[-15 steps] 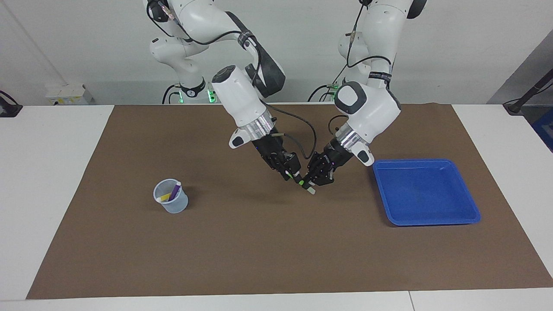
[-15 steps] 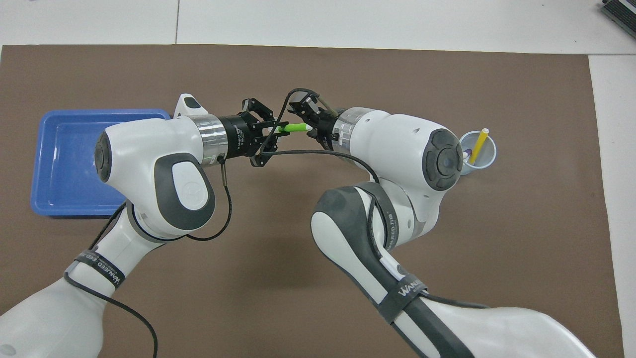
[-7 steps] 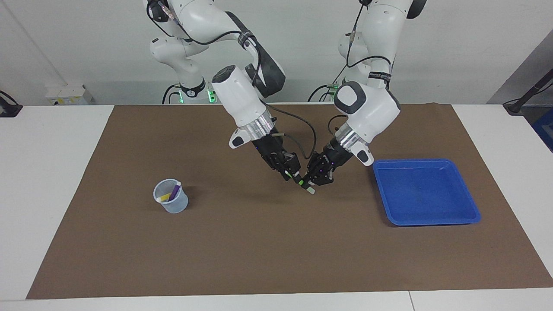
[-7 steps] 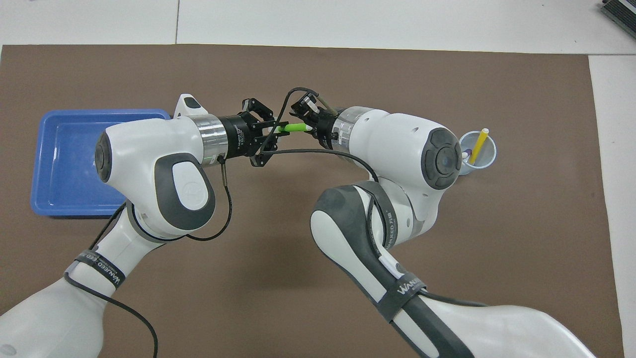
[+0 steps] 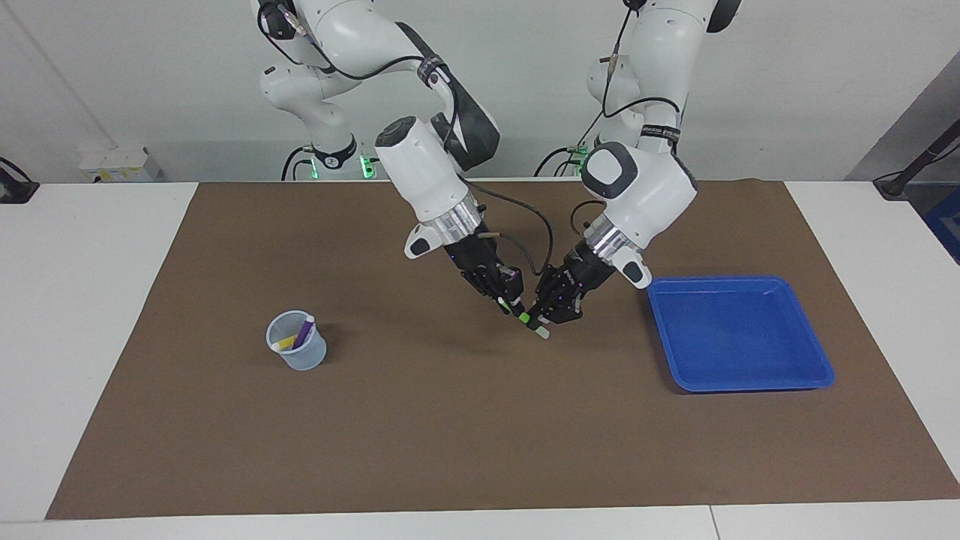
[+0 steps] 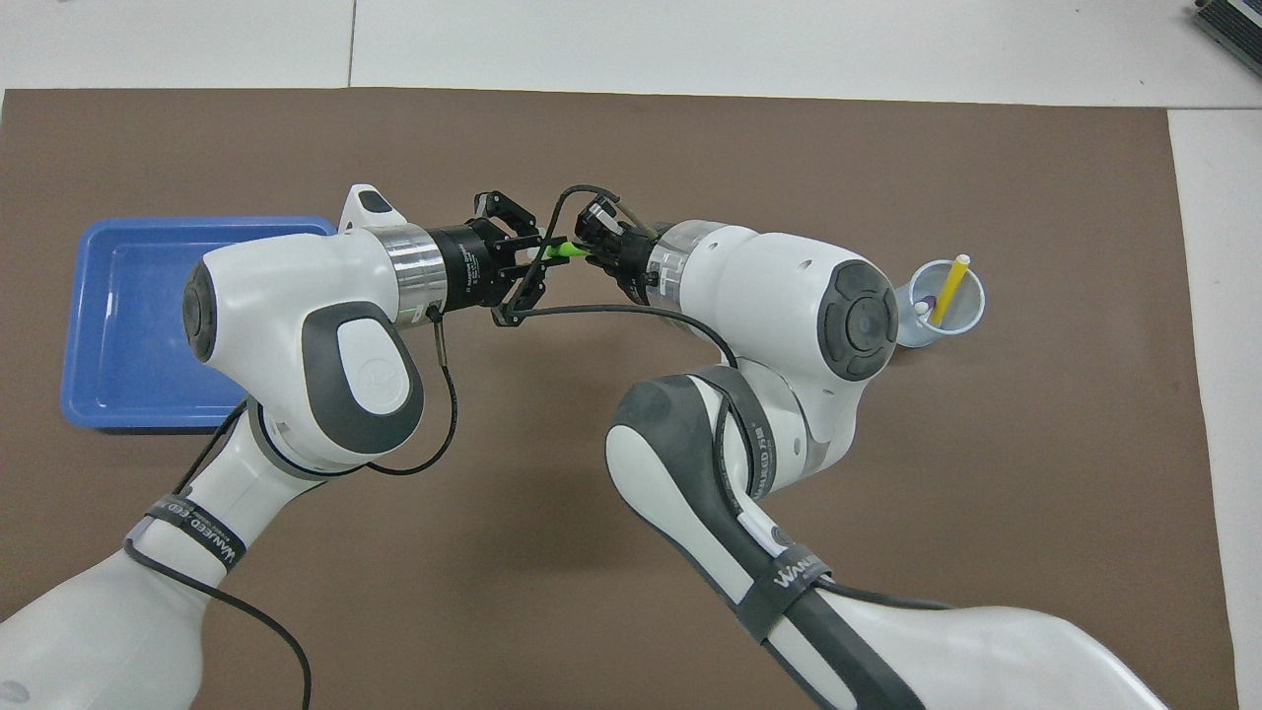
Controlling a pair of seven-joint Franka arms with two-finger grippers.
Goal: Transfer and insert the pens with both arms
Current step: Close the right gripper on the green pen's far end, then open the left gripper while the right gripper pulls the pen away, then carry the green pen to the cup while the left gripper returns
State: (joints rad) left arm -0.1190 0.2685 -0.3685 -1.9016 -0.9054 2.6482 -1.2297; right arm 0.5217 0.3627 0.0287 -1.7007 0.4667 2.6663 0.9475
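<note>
Facing view: the 2 grippers meet nose to nose above the middle of the brown mat (image 5: 465,420). The left gripper (image 5: 541,319), reaching in from the blue tray's (image 5: 739,379) end, has its fingers closed on the green pen (image 5: 525,316), whose pale end (image 5: 542,332) pokes out just below them. The right gripper (image 5: 510,302) comes in from the cup's end and touches the same pen at its other end; whether its fingers are clamped or only set around the pen cannot be told. The pen hangs clear of the mat, tilted, between the 2 claws. The clear cup (image 5: 297,341) stands well apart from both grippers, toward the right arm's end of the table, with the yellow pen (image 5: 286,344) and the purple pen (image 5: 304,331) leaning inside it. The tray sits near the left gripper, toward the left arm's end.

Overhead view: the left gripper (image 6: 532,268) and the right gripper (image 6: 584,248) face each other with only a short green stretch of the pen (image 6: 562,251) showing between them. The tray (image 6: 99,394) lies just beside the left arm's wrist. The cup (image 6: 971,306) stands beside the right arm's wrist joint, with the yellow pen (image 6: 948,292) upright in it and the purple pen (image 6: 927,299) mostly hidden.
</note>
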